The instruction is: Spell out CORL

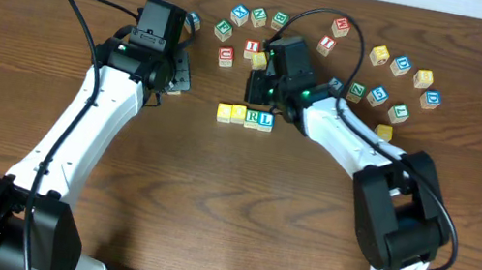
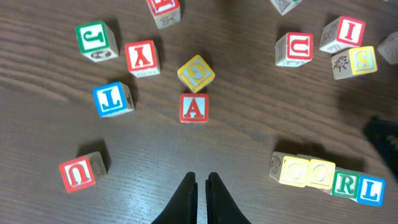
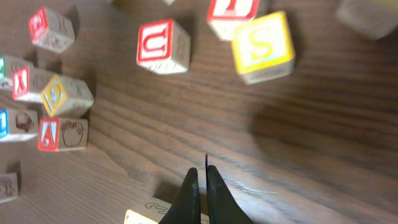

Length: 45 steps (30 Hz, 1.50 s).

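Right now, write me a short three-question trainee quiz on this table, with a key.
1. True or false: the left gripper is holding a cube.
2. Which cube sits beside the green R at the end of the row? A. red A; B. blue L; C. green J.
3. How many cubes make up that row?
Key: 1 false, it is shut on nothing; 2 B; 3 four.
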{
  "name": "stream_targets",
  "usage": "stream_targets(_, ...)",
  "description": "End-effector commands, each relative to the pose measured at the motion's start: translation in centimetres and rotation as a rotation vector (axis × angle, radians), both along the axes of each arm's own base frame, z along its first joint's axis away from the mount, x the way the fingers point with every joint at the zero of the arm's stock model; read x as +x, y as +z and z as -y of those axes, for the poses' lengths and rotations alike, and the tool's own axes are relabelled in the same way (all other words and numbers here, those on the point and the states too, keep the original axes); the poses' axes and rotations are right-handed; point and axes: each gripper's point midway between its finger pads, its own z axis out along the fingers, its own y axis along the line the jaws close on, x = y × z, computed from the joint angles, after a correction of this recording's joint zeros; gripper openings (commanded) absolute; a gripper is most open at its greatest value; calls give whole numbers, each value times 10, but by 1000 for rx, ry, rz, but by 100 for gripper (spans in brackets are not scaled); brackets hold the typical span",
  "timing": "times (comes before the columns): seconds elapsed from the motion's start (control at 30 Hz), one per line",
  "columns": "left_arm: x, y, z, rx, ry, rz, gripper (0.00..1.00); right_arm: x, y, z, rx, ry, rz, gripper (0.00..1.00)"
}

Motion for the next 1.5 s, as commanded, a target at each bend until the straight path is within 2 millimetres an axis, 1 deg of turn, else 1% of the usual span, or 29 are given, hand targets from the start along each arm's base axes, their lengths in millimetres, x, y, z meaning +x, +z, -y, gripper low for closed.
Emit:
stream_targets(0.0, -3, -2, -5, 0, 48, -12, 8, -5, -9, -12, -7, 42, 3, 1)
stream_targets(0.13, -5, -3, -5, -1, 54, -21, 8, -5, -20, -13, -9, 38, -12, 1)
stream_targets(0.43, -5, -3, -6, 6, 57, -21, 7, -2, -18, -15, -14, 61, 21, 2)
stream_targets(0.77, -9, -5, -7, 10, 57, -38, 7, -6, -18, -22, -15, 73, 23, 1)
stream_targets(0.93, -10, -6, -7, 11, 57, -42, 7, -8, -18, -27, -42, 52, 42, 1)
stream_targets(1.1, -10, -6, -7, 11, 57, -42, 7, -8, -20, -28, -62, 24, 49, 1)
stream_targets(1.27, -10, -6, -7, 11, 57, -43, 7, -9, -27, -27, -55, 2, 24, 1)
stream_targets(1.47, -10, -6, -7, 11, 57, -43, 7, -12, -30, -26, -54, -13, 2, 1)
